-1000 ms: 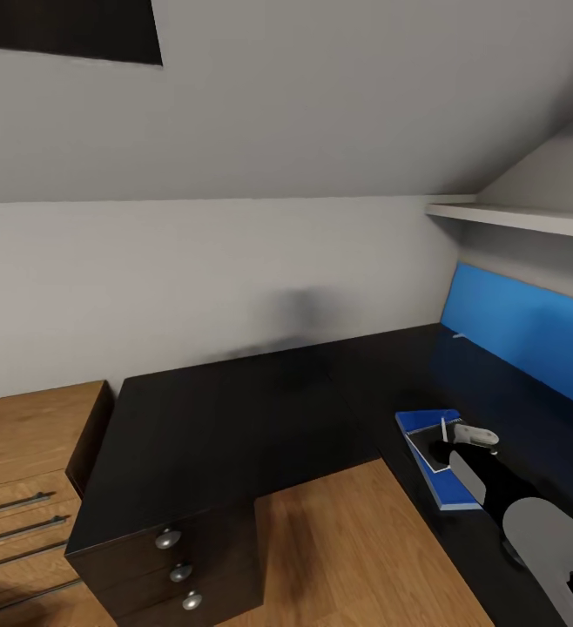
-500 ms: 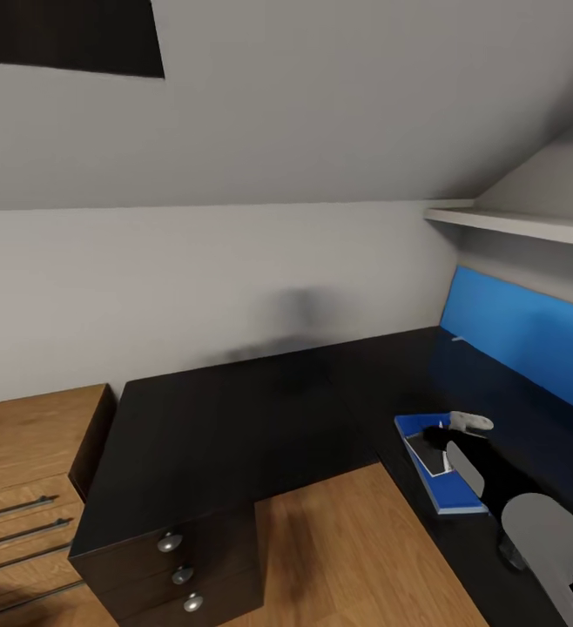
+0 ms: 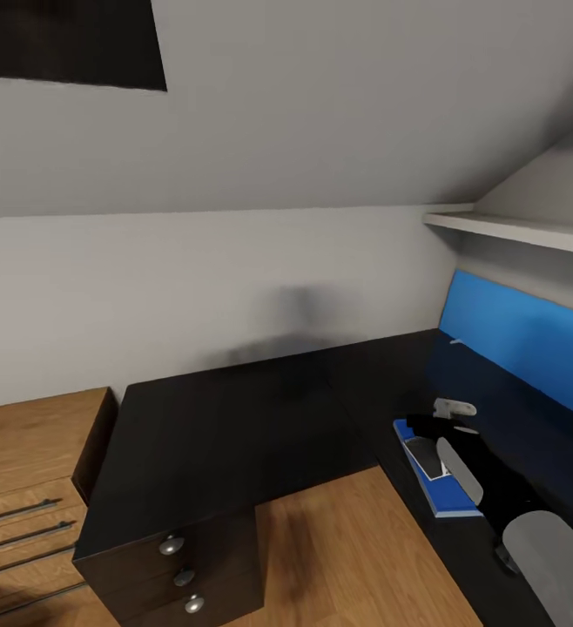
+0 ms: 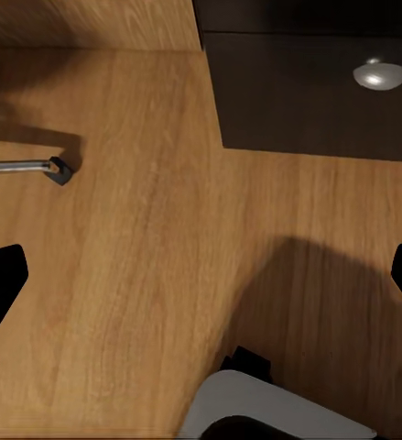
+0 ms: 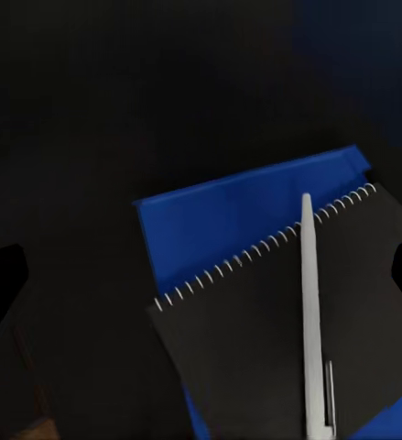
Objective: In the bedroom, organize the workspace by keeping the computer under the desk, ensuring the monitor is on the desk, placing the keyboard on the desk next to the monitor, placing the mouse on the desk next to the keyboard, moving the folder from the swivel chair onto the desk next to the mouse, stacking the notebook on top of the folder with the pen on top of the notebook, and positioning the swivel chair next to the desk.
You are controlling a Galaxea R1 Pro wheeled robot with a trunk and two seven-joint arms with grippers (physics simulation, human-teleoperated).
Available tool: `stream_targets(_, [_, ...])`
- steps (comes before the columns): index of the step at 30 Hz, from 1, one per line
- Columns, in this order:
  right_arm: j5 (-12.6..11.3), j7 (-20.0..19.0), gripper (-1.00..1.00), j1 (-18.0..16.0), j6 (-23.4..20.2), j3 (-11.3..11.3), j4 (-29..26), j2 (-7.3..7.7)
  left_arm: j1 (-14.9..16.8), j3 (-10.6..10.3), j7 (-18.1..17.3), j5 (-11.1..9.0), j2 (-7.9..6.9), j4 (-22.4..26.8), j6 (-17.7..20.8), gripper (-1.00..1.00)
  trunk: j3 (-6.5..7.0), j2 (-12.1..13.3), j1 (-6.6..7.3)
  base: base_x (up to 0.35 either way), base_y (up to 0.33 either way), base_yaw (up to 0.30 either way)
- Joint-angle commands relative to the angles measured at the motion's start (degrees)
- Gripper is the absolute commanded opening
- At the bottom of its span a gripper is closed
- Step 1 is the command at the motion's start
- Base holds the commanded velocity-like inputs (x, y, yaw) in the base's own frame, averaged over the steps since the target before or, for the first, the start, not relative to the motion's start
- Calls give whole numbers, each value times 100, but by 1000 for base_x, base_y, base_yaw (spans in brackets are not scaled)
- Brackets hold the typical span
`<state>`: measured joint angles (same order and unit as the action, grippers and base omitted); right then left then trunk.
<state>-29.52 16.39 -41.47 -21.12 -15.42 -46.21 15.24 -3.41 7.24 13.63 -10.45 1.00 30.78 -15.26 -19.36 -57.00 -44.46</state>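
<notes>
On the right wing of the black desk (image 3: pixel 234 427) lies the blue folder (image 3: pixel 450 493). A dark spiral-bound notebook (image 5: pixel 246 357) rests on top of the folder (image 5: pixel 228 220), and a white pen (image 5: pixel 309 302) lies along the notebook. My right gripper (image 3: pixel 426 425) hovers just above this stack, open, its dark fingertips at the picture's sides in the right wrist view, with nothing held. My left gripper (image 4: pixel 201 280) hangs open over the wood floor beside the desk's drawer unit (image 4: pixel 310 92). The notebook (image 3: pixel 419 453) shows as a small grey patch under my right arm.
A blue panel (image 3: pixel 522 335) stands along the desk's back edge under a white shelf (image 3: pixel 513 228). The drawer unit's round silver knobs (image 3: pixel 171 545) face the wood floor (image 3: pixel 347 557). A low light-wood cabinet (image 3: pixel 25 461) with metal handles (image 4: pixel 22 167) stands left of the desk.
My right gripper has moved up and away from me over the stack. The head view has shifted slightly. The folder, notebook and pen have stayed in place.
</notes>
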Motion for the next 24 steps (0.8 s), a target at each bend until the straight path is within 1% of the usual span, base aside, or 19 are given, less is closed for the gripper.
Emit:
stream_targets(1, [-59,58,100,32,-37,-40,-84,5,-2,7,-9,-50,4,4,-13,100,13,37,22,0,0,0])
stream_targets(4, [-70,58,100,153,-92,-58,-332,-36,-2,6,-10,-47,5,-10,-13,100,66,157,88,0,0,0])
stream_targets(6, [-74,58,100,205,-109,-67,-421,-116,-2,6,-10,-49,5,-14,-13,100,102,238,131,0,0,0])
stream_targets(7, [-46,66,100,293,-174,-77,-549,-370,-2,6,-10,-47,5,-17,-12,100,120,278,153,0,0,-12])
stream_targets(8, [-36,70,100,313,-195,-79,-568,-432,-2,6,-10,-47,5,-18,-12,100,137,318,175,0,0,-22])
stream_targets(9, [-20,75,100,342,-235,-83,-595,-532,-2,6,-10,-46,5,-19,-12,100,136,318,175,0,0,-25])
stream_targets(11, [-5,78,100,364,-264,-91,-614,-603,-2,6,-10,-46,5,-19,-12,100,135,318,175,0,0,-18])
stream_targets(12, [23,84,100,503,-302,-409,-695,-784,-2,6,-10,-38,5,-20,-64,100,135,318,175,0,0,-2])
stream_targets(13, [23,88,100,511,-301,-449,-707,-805,-2,6,-10,-38,5,-20,-68,100,135,318,175,0,0,3])
stream_targets(14, [27,98,100,523,-296,-513,-726,-857,-2,6,-10,-37,5,-20,-75,100,135,318,175,0,0,36])
stream_targets(17, [35,145,100,537,-287,-574,-741,-966,-2,6,-10,-37,1,-20,-83,100,135,318,175,0,0,91])
stream_targets(18, [37,219,100,542,-281,-597,-747,-1039,-2,7,-10,-38,-1,-20,-86,100,135,318,175,-47,0,172])
stream_targets(19, [38,269,100,546,-279,-605,-748,-1073,-2,9,-10,-40,-1,-20,-87,100,135,318,175,-95,0,192])
stream_targets(20, [41,571,100,570,-269,-635,-749,-1218,-2,12,-10,-43,-9,-20,-84,100,135,318,175,-257,0,247])
stream_targets(24, [47,838,100,616,-259,-695,-747,-1347,-2,15,-3,-51,-22,-20,-79,100,135,318,175,-294,0,260])
